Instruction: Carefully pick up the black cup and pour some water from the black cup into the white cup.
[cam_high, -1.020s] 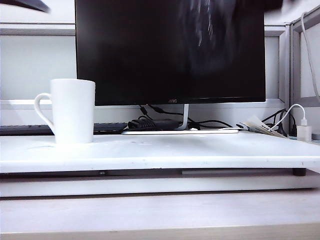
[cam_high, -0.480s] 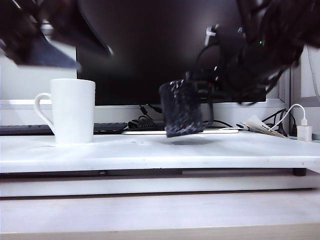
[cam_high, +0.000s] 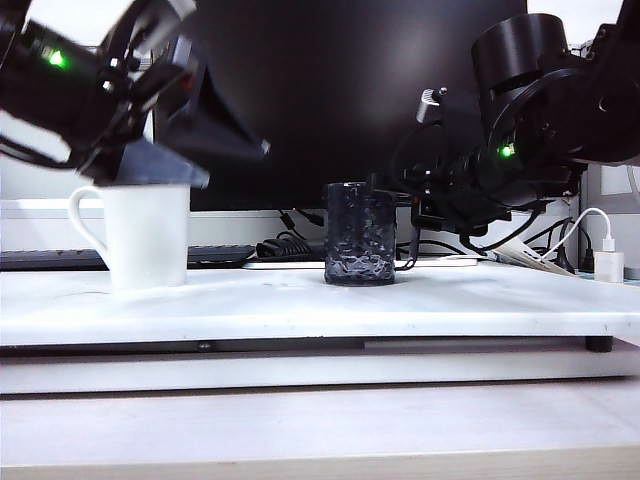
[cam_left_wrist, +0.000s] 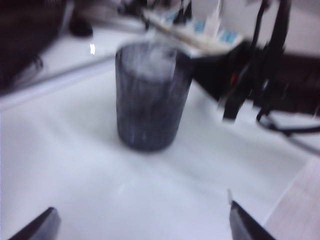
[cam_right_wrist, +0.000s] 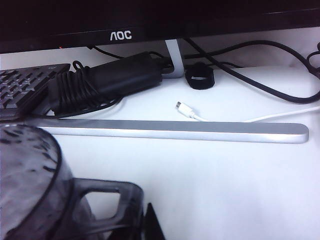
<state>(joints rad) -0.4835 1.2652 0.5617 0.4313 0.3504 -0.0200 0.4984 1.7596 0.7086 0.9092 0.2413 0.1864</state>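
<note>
Holding now: the right gripper (cam_high: 400, 205) is closed on the black cup (cam_high: 360, 247), taking it by the handle on its right side; the cup stands upright on the white table (cam_high: 400, 310), near the middle.
Near edge: bare white table top, nothing stands there.
Black cup: dark faceted tumbler, handle to the right; in the left wrist view (cam_left_wrist: 150, 95) it looks blurred, so I cannot tell the water level.
Left gripper: the left gripper (cam_left_wrist: 140, 225) has its jaws spread wide and holds nothing; it hovers at the left, above the white cup (cam_high: 145, 235).
White cup: tall mug, handle to the left, upright, well apart from the black cup.
Far side: AOC monitor (cam_right_wrist: 120, 35), keyboard (cam_right_wrist: 20, 85) and black cables (cam_right_wrist: 105, 82) behind the cups.
Step in hand: judged as setting the black cup down and letting go.
Advice: open the right gripper, leave the tumbler standing, then back away slowly. The grip is on the handle, so a quick move may slip or spill.
</note>
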